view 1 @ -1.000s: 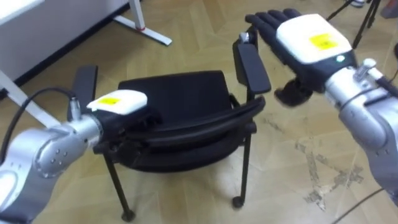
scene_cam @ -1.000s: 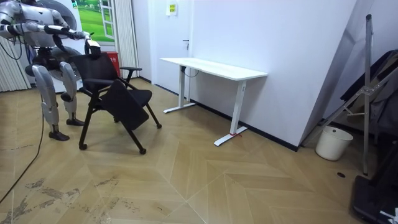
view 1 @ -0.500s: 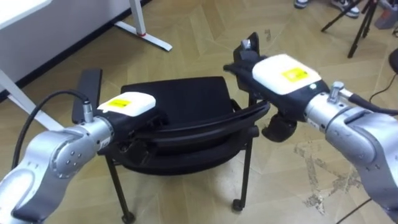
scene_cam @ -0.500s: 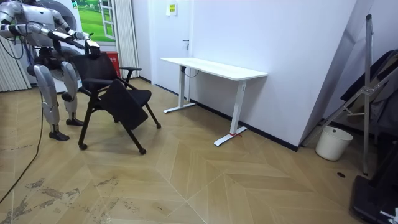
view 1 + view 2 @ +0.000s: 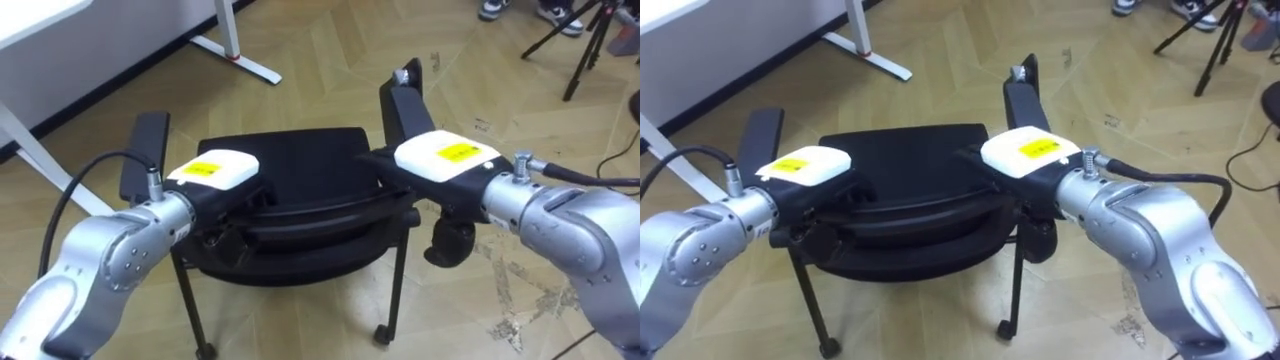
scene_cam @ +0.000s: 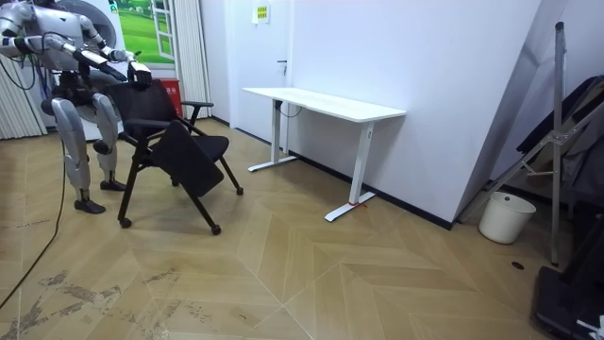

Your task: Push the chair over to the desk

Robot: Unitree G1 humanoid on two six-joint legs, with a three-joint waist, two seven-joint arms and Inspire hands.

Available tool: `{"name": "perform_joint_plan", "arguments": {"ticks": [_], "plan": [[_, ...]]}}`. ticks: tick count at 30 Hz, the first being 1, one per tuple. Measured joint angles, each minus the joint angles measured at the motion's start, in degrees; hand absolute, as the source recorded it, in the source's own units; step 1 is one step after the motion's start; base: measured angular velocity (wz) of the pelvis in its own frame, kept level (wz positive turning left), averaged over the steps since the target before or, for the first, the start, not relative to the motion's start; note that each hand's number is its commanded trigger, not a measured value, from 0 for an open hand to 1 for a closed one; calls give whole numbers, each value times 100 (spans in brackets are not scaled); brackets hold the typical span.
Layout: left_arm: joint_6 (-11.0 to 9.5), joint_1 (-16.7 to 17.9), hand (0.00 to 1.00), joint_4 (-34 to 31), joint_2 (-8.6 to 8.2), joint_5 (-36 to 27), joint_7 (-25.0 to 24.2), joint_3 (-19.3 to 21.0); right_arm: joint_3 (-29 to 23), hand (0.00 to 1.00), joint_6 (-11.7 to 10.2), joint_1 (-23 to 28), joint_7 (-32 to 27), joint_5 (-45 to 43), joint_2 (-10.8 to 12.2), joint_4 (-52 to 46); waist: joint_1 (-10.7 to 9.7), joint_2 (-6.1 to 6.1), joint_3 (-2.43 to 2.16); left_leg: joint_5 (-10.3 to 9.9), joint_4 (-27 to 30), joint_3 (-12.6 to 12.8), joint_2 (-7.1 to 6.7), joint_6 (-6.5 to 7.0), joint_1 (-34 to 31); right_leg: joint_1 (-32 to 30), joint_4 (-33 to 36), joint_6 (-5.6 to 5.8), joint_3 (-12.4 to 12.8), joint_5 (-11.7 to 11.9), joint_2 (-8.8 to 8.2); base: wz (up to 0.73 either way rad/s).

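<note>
The chair (image 5: 290,160) stands on the floor (image 5: 330,60) right before us, back rail (image 5: 320,213) running left to right, seat pointing away, the table (image 6: 326,104) beyond. Our left hand (image 5: 215,172) lies on that rail, the right hand still coming in at its right end; whether the left clasps it we cannot tell.
</note>
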Motion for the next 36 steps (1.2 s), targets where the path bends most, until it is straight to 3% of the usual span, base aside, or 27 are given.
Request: {"name": "perform_joint_plan", "arguments": {"ticks": [2,6,10,12,23,30,31,32,33,36], "plan": [[-1,-4,100,0,-88,98,33,-55,6,0,2,83,-133,37,47,140,79,0,0,0,0,-7,-2,0,8,10,-1,0,10,0,1,2],[6,-3,100,104,-362,349,261,-208,139,0,100,336,-624,-80,392,859,155,32,10,0,1,-128,-15,0,-11,109,-88,15,-8,-9,4,12],[-16,4,100,108,-411,431,364,-275,156,0,117,329,-1142,-79,724,1247,161,71,6,0,12,-137,-12,0,-65,97,-115,15,-68,-11,8,9],[-23,20,100,170,-418,423,522,-386,206,0,82,332,-1593,-71,909,1625,131,111,-17,0,18,-151,-13,0,-86,132,-156,10,-130,-7,-1,13],[59,115,100,433,-761,531,740,-376,237,0,-158,554,-2836,-99,1114,2112,59,257,-13,-2,74,-147,-14,1,-22,279,-219,12,-159,-9,-3,2],[99,115,100,471,-793,521,762,-381,429,0,-401,532,-3712,-296,1111,2567,-67,331,-7,-2,78,-142,-7,2,-46,280,-199,0,-220,3,-8,4],[100,115,100,477,-793,522,773,-384,440,29,-439,531,-3799,-335,1111,2614,-74,341,-4,-2,78,-143,-7,2,-46,280,-199,0,-221,4,-8,0],[100,115,100,487,-795,521,810,-386,450,76,-514,529,-3951,-385,1111,2698,-83,344,-7,-2,77,-143,-7,2,-47,280,-198,0,-220,5,-9,0],[99,115,100,500,-800,520,844,-394,480,100,-539,529,-4094,-463,1111,2765,-83,357,-10,-2,77,-142,-7,2,-47,280,-197,1,-222,7,-9,0],[99,115,100,506,-809,516,827,-394,503,100,-586,531,-4265,-716,1112,2828,-84,382,-14,-2,77,-157,-8,2,-52,273,-198,1,-227,8,-9,0]]}}
